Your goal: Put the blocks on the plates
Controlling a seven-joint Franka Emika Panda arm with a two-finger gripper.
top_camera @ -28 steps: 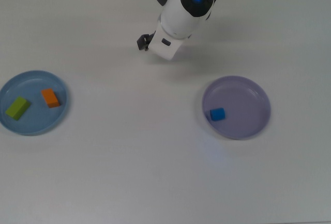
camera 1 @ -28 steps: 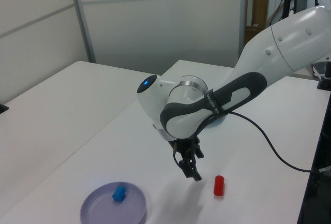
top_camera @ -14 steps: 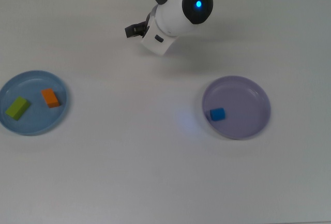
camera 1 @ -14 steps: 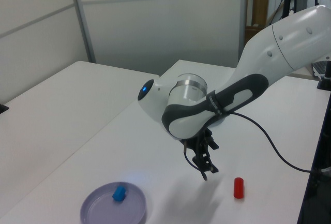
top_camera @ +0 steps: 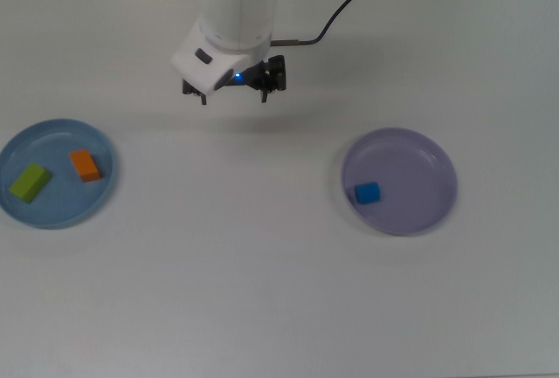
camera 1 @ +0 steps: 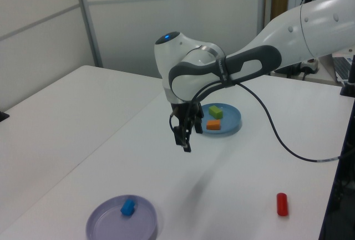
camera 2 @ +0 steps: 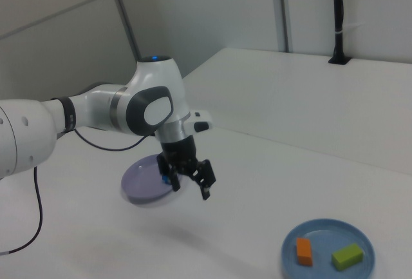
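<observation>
Blocks were seen in three places: the green block (top_camera: 30,182) and the orange block (top_camera: 86,165) lay apart on the light blue plate (top_camera: 54,211) by the top view's left edge of the surface (top_camera: 262,291), the blue block (top_camera: 367,192) lay on the lavender plate (top_camera: 419,186), and the red block (camera 1: 282,204) lay alone on the surface near the left view's lower right edge, on no plate. The tool (camera 1: 185,134) was held above the surface between the two plates, its fingers spread open with nothing between them.
</observation>
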